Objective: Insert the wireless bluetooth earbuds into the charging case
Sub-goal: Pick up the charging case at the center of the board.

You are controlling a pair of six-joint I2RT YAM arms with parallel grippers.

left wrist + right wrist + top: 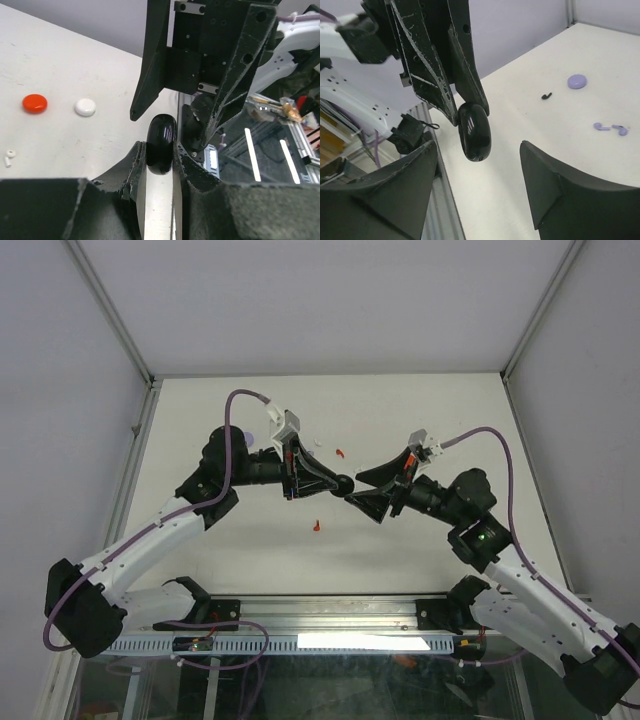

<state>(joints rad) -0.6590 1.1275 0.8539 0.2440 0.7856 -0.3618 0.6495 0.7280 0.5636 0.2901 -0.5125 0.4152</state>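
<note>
1. The pale flat table (450, 410) lay below both pincers; the work itself was going on above its surface.
2. The left pincer (160, 156) was clamped on the glossy black puck-like charging case (161, 132), pinching its two broad faces so that it stood edge-on; the right pincer (354, 489) faced it with its jaws spread wide, one on either side of that case; from its own wrist view neither seemed to touch it.
3. The step in hand looked like readying the black case for loading; the next move would probably call for the right pincer to close on the rim or lid without knocking the case out of the other's hold.
4. A round lavender case (577, 81) lay on the table well beyond the right pincer; a round red case (35, 103) and a round white case (85, 107) lay side by side off to the left pincer's left.
5. A tiny black earbud (547, 95) lay between the right pincer and the lavender case; two lavender earbuds (610, 128) lay nearer; tiny white earbuds (9, 158) lay near the frame's edge.
6. No seam or hinge showed on the black case, so open or closed could not be told; a second black bud was nowhere visible.
</note>
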